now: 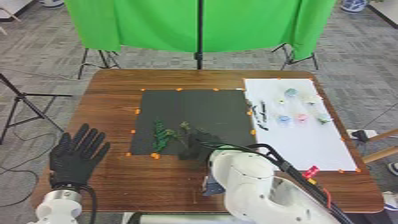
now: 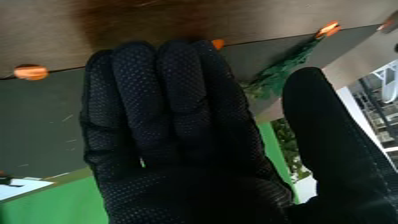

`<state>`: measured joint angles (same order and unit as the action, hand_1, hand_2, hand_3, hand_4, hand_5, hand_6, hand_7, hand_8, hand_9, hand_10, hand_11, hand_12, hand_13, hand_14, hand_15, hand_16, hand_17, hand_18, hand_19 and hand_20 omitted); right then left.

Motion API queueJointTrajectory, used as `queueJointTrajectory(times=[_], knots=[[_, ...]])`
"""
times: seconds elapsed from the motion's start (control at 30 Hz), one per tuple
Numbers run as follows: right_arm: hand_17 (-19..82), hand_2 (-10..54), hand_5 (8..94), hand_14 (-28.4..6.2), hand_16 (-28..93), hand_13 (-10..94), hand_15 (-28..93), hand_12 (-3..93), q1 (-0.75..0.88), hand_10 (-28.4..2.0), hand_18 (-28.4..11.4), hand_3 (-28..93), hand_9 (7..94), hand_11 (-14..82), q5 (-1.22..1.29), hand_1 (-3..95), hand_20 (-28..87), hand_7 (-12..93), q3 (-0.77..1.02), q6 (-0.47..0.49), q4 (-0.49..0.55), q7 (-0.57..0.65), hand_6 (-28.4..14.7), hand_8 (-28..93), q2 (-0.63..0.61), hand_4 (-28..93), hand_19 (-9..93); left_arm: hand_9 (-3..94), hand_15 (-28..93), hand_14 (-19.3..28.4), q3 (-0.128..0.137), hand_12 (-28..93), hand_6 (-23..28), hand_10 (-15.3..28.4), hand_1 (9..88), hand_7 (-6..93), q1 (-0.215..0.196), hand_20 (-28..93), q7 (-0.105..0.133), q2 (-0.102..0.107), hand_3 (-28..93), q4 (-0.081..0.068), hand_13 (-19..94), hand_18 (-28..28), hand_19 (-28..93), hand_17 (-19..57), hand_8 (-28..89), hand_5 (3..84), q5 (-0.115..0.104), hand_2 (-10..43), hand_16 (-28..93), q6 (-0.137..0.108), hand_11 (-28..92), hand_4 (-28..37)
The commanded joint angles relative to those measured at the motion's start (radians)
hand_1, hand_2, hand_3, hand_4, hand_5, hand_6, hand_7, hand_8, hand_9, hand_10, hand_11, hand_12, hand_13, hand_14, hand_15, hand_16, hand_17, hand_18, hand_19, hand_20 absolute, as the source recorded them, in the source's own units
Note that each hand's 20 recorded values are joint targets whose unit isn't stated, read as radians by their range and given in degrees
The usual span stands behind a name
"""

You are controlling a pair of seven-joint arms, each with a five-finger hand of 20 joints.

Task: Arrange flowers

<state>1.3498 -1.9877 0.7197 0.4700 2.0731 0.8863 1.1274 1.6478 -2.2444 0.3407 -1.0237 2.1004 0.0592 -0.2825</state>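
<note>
My right hand (image 1: pixel 201 145) is near green sprigs (image 1: pixel 161 136), fingers straight; can't tell its hold. My left hand (image 1: pixel 75 159) is spread, empty.

The head view looks forward and down from above the near side of the bench (image 1: pixel 115 95), far enough off to take in its whole top and the green cloth (image 1: pixel 151 25) beyond. The right wrist view looks, very close and tilted, along the right fingers (image 1: pixel 202 145). Both share the dark mat (image 1: pixel 200 107), leafy sprig (image 1: pixel 160 136) and cloth.
</note>
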Motion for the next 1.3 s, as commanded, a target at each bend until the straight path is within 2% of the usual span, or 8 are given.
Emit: queueJointTrajectory(times=[0.03, 0.27, 0.33, 0.43, 0.67, 0.77, 1.0, 1.3], knots=[[27, 11.9, 70.0, -24.1, 27, 56, 63, 36.8, 0.011, -23.4, -28.4, 66, 68.6, 43.2, -0.018, 28.7, 31, 11, -0.001, -0.003, -0.005, 0.007, -9.4, -6, -0.017, -15, 76, 35.4, 34, 13.2, -0.002, 10, 6.1, 14.2, 26.9, 15.9, -0.018, 13, -0.004, -0.012, 74, -0.009, 27, 12.3, 29, -4.2, -11, 41.0, -0.001, 14.1, -5, -0.003, 21, -28.3], [28, 12.1, 71.3, -24.1, 27, 56, 62, 36.2, -0.002, -23.5, -28.4, 66, 68.8, 42.3, -0.019, 28.6, 32, 13, 0.074, -0.056, 0.018, 0.049, -9.8, -5, -0.098, -15, 75, 35.4, 34, 13.2, 0.008, 10, 6.1, 14.2, 26.9, 15.8, -0.027, 13, 0.008, -0.015, 74, -0.006, 27, 12.3, 29, -4.1, -11, 41.1, -0.009, 14.1, -5, 0.001, 21, -28.3], [28, 12.0, 72.4, -24.1, 26, 56, 62, 35.7, -0.006, -23.5, -28.4, 66, 69.2, 41.8, -0.033, 28.6, 32, 14, 0.105, -0.100, 0.024, 0.052, -9.9, -5, -0.111, -15, 75, 35.4, 34, 13.2, 0.007, 10, 6.1, 14.1, 26.9, 15.8, -0.020, 13, 0.001, -0.015, 74, -0.007, 27, 12.3, 29, -4.1, -11, 41.1, -0.007, 14.0, -5, 0.000, 21, -28.3], [28, 9.1, 71.9, -23.3, 23, 57, 58, 33.1, -0.015, -23.4, -28.4, 67, 70.5, 36.8, -0.071, 29.8, 32, 12, 0.141, -0.189, 0.024, 0.050, -10.4, -5, -0.128, -15, 75, 35.4, 34, 13.3, 0.004, 10, 6.1, 14.2, 26.8, 15.8, -0.013, 13, 0.000, -0.016, 74, -0.006, 27, 12.3, 29, -4.1, -11, 41.1, -0.046, 14.0, -5, 0.022, 21, -28.3], [28, 3.1, 67.2, -24.1, 19, 55, 53, 28.3, -0.070, -24.3, -28.4, 67, 68.4, 27.2, -0.174, 31.2, 31, 10, 0.184, -0.318, -0.051, 0.060, -11.3, -5, -0.168, -15, 75, 35.5, 34, 13.3, -0.003, 10, 6.1, 14.2, 26.8, 15.9, -0.004, 14, -0.007, -0.012, 74, -0.005, 27, 12.3, 29, -4.2, -11, 41.1, -0.016, 14.0, -5, 0.022, 22, -28.3], [26, -0.6, 64.7, -24.9, 18, 51, 52, 24.9, -0.111, -25.6, -28.4, 69, 65.1, 22.0, -0.208, 32.2, 31, 9, 0.172, -0.342, -0.123, 0.070, -12.3, -5, -0.180, -16, 74, 35.5, 34, 13.3, -0.003, 10, 6.1, 14.2, 26.8, 15.9, -0.005, 13, -0.005, -0.011, 74, -0.004, 27, 12.3, 29, -4.2, -11, 41.2, -0.024, 14.0, -5, 0.017, 22, -28.3], [25, -9.2, 62.8, -25.3, 16, 47, 52, 22.4, -0.195, -26.5, -28.4, 69, 62.1, 19.7, -0.209, 34.7, 31, 9, 0.108, -0.269, -0.251, 0.071, -14.8, -4, -0.175, -18, 75, 35.5, 35, 13.3, -0.006, 10, 6.1, 14.1, 26.8, 15.9, -0.009, 13, 0.004, -0.011, 74, 0.000, 27, 12.3, 29, -4.2, -11, 41.2, -0.020, 14.0, -5, 0.015, 22, -28.3], [24, -9.5, 60.1, -26.8, 15, 43, 50, 20.8, -0.222, -28.1, -28.4, 67, 58.7, 16.5, -0.214, 33.6, 32, 7, 0.073, -0.204, -0.348, 0.095, -17.8, -4, -0.159, -21, 74, 35.5, 35, 13.3, -0.010, 10, 6.3, 14.1, 26.9, 15.9, -0.005, 13, 0.003, -0.015, 74, -0.002, 27, 12.3, 29, -4.2, -11, 40.7, -0.021, 13.9, -6, 0.013, 22, -28.3]])
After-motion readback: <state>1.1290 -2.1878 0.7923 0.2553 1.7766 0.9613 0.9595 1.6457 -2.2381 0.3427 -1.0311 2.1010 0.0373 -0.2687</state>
